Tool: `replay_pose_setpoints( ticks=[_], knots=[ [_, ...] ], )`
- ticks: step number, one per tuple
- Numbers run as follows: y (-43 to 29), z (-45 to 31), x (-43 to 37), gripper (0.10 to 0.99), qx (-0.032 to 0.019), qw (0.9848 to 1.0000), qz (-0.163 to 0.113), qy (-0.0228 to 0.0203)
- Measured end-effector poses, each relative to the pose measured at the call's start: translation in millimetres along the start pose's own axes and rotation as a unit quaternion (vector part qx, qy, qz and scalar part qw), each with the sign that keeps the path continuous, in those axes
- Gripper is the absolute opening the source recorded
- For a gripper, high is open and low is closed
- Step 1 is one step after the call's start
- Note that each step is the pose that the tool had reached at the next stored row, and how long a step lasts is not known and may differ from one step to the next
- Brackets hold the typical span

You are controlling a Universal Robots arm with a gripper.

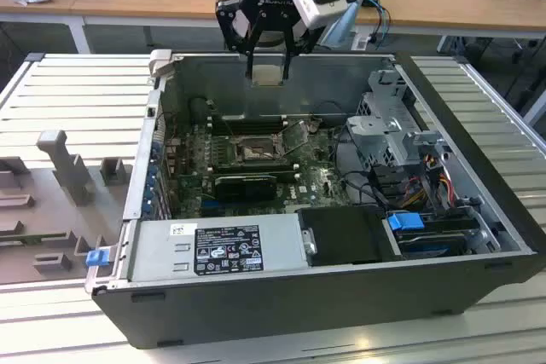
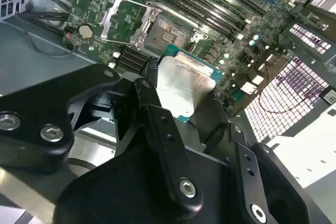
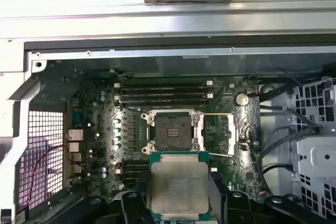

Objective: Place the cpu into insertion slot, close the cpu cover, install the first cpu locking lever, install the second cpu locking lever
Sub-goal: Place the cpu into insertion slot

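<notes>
Hand [image 1: 268, 62]: clenched on the cpu [image 3: 178, 190], gripping two opposite edges with the metal top bare. In the exterior view it hangs above the case [image 1: 213, 83] at the far wall, at 12 o'clock from the slot [image 3: 172, 129] and well apart from it.

Slot: bare, nothing seated.

Cover [image 3: 231, 132]: stands open at the slot's 3 o'clock in the exterior view.

Risks, as judged:
- The thin edge grip may let the cpu slip or tilt.
- A skewed or wrongly turned descent would damage the slot's contacts.
- A drift toward 3 o'clock would catch the raised cover.
</notes>
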State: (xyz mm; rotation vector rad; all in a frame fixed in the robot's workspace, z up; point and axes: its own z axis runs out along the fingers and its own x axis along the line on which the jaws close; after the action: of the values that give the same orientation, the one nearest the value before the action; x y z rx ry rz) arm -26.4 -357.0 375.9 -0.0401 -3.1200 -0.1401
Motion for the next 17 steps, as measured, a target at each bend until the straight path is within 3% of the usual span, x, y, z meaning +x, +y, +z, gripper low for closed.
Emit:
replay_pose_setpoints(
  ticks=[3, 5, 13, 15, 17],
  knots=[
    [0.0, 0.0, 0.0, 0.525, -0.0006, 0.9995, 0.033, -0.0029],
    [-0.1, 0.5, 0.0, 0.525, -0.0011, 0.9983, 0.059, -0.0052],
    [-0.5, 4.8, -0.1, 0.525, 0.0014, 0.9977, 0.068, -0.0063],
    [-0.5, 4.8, -0.1, 0.525, 0.0016, 0.9964, 0.084, -0.0078],
    [-0.5, 5.0, -0.1, 0.525, 0.0014, 0.9941, 0.108, -0.0098]
  ],
)
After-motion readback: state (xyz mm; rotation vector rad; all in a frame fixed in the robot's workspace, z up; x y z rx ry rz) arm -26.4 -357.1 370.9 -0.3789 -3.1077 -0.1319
